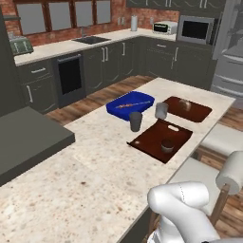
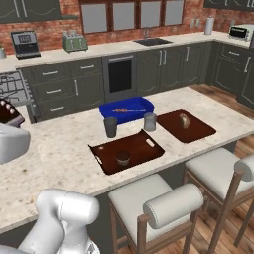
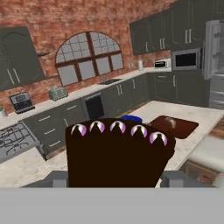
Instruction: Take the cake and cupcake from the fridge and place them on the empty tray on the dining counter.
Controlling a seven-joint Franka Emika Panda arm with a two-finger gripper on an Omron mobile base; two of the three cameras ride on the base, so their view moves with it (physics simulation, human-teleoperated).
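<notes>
The cake (image 3: 116, 153), dark chocolate with pink dollops along its top edge, sits close in front of the hand camera. My gripper (image 3: 114, 177) is shut on it, one grey finger on each side. In the right base view the cake (image 2: 6, 112) hangs at the far left, above the dining counter (image 2: 59, 144). On that counter lies the reddish-brown tray (image 1: 154, 135) (image 2: 139, 145), and the brown cupcake (image 1: 167, 145) (image 2: 123, 158) stands on it. The grey fridge (image 1: 230, 52) (image 3: 214, 61) is at the far right of the hand view.
A blue tray (image 1: 130, 104) (image 2: 126, 110) lies behind two grey cups (image 1: 135, 121) (image 1: 161, 110). A second brown board (image 1: 194, 114) (image 2: 196, 130) with a small roll is to the right. White-cushioned stools (image 2: 154, 198) line the counter's near edge.
</notes>
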